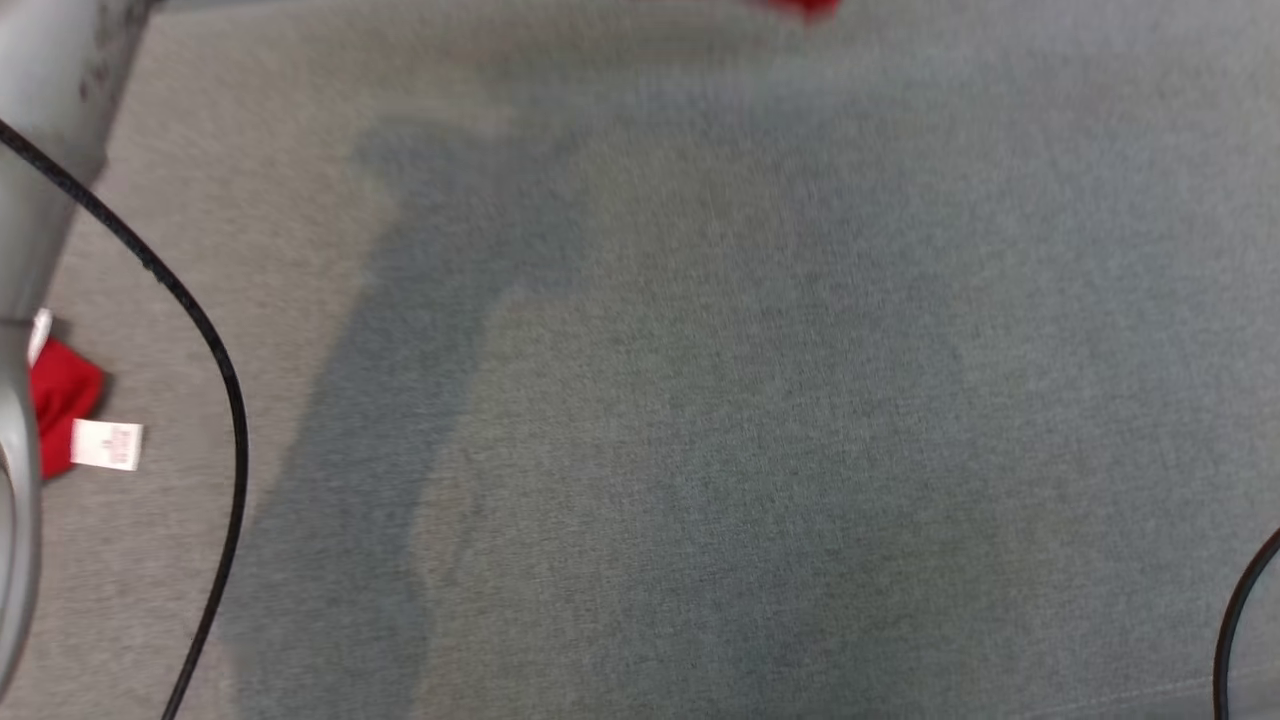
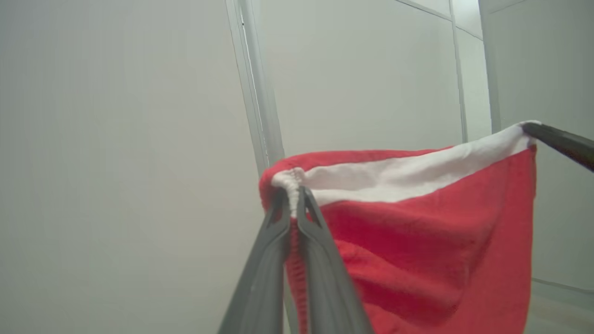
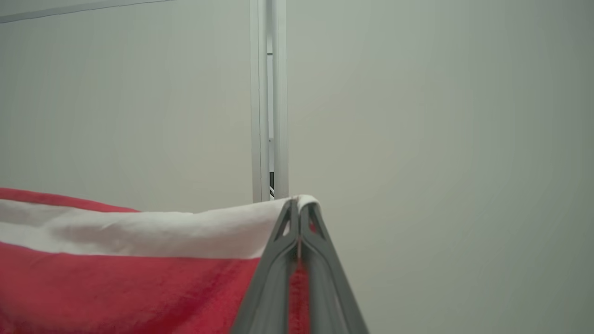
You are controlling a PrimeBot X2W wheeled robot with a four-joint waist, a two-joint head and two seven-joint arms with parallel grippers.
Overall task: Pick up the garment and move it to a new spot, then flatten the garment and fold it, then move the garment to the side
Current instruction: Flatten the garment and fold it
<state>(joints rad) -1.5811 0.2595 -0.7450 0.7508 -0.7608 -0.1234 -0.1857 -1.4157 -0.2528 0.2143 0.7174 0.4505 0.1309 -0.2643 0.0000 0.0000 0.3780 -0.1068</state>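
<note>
The garment [image 2: 417, 241] is red fleece with a white band along its top edge, and it hangs stretched in the air between my two grippers. In the left wrist view my left gripper [image 2: 292, 192] is shut on one corner of the white band, and the other arm's dark fingertip [image 2: 557, 141] pinches the far corner. In the right wrist view my right gripper [image 3: 299, 204] is shut on its corner of the garment [image 3: 116, 278]. In the head view another red cloth with a white label [image 1: 108, 445] shows at the left edge.
The head view looks down on a grey fabric surface [image 1: 700, 400] with a broad shadow across it. A pale forearm [image 1: 40, 150] and a black cable [image 1: 200, 330] run down the left side; another cable [image 1: 1240, 620] curves in at the lower right. Pale wall panels [image 3: 417, 139] stand behind the garment.
</note>
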